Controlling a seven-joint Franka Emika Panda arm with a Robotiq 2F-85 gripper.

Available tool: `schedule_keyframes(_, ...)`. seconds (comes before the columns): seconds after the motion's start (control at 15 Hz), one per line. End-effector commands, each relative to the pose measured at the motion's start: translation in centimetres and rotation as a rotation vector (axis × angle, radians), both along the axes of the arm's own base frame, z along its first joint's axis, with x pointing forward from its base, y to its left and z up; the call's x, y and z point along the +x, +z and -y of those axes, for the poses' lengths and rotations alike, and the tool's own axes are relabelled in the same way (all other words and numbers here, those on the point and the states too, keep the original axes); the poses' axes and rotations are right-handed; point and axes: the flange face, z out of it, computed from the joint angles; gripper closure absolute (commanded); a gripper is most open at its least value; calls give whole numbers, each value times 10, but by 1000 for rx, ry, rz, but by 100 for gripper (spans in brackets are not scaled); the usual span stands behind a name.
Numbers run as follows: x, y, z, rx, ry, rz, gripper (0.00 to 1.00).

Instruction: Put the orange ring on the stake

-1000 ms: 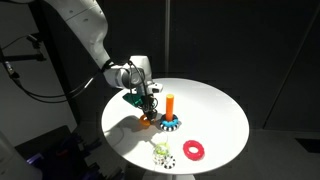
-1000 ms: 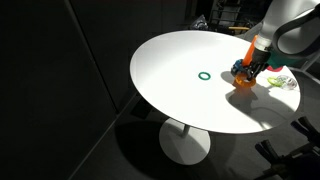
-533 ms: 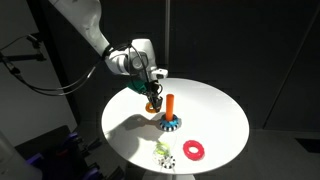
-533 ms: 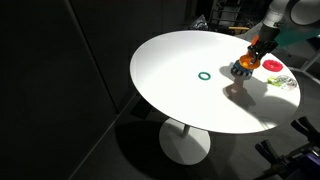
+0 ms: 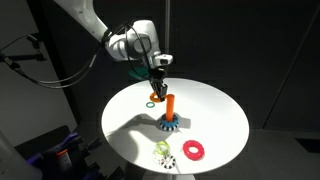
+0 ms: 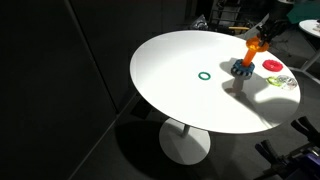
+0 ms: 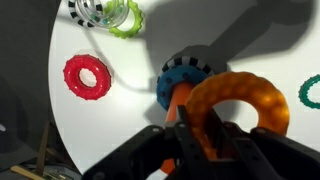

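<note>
My gripper (image 7: pixel 198 135) is shut on the orange ring (image 7: pixel 243 97) and holds it in the air above the white round table (image 5: pixel 215 105). In the wrist view the ring hangs just right of the stake (image 7: pixel 180 100), whose orange peg rises from a dark blue toothed base (image 7: pixel 185 72). In both exterior views the gripper (image 5: pixel 157 78) (image 6: pixel 262 33) is raised just above the stake (image 5: pixel 169 108) (image 6: pixel 248 57). The ring (image 5: pixel 157 88) sits level with the peg's top, a little to its side.
A larger red ring (image 5: pixel 193 150) (image 7: pixel 87 77) (image 6: pixel 272 66) and a green-and-white toothed piece (image 5: pixel 164 154) (image 7: pixel 108 13) lie near the table's edge. A thin small green ring (image 6: pixel 204 75) (image 7: pixel 311 90) (image 5: pixel 149 100) lies flat on the table apart from the stake.
The gripper has lifted the orange ring from table level beside the stake's base up to about the peg's top and moved closer over the stake.
</note>
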Motion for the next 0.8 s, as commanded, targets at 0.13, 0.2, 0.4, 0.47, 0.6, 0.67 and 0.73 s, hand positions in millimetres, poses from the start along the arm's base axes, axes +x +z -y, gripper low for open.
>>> schedule_keyframes(0.13, 7, 45, 13, -6, -44, 29, 93)
schedule_keyframes(0.2, 8, 50, 15, -6, -50, 35, 93)
schedule_keyframes(0.4, 12, 57, 22, -8, -66, 42, 93)
schedule_keyframes(0.47, 14, 58, 24, -9, -72, 42, 93)
schedule_keyframes(0.6, 17, 60, 30, -8, -85, 42, 93)
schedule_keyframes(0.67, 18, 60, 33, -9, -92, 42, 93)
schedule_keyframes(0.73, 19, 60, 36, -10, -98, 42, 93)
